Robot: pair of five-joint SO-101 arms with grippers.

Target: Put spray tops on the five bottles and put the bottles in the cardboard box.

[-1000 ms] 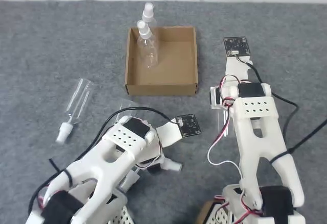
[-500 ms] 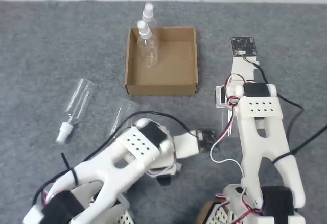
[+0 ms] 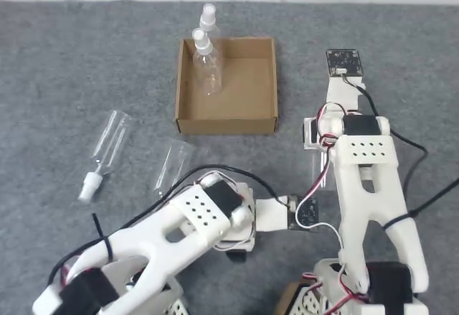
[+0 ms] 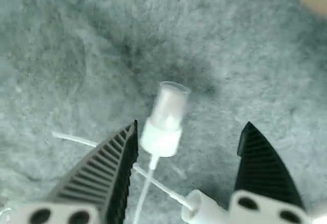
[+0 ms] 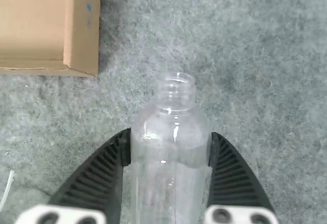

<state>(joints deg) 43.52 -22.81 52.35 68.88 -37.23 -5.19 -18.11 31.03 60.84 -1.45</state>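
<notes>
1 clear uncapped bottle (image 5: pixel 171 157) gripped in right pincer (image 5: pixel 169 134) | left pincer (image 4: pixel 191 126) wide apart, straddling white spray top (image 4: pixel 164 122)

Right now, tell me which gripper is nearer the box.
Right. The right gripper, holding a bottle, sits beside the box; the left gripper is farther off, over a spray top.

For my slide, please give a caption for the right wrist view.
Right claw grips a capless clear bottle near the cardboard box.
</notes>
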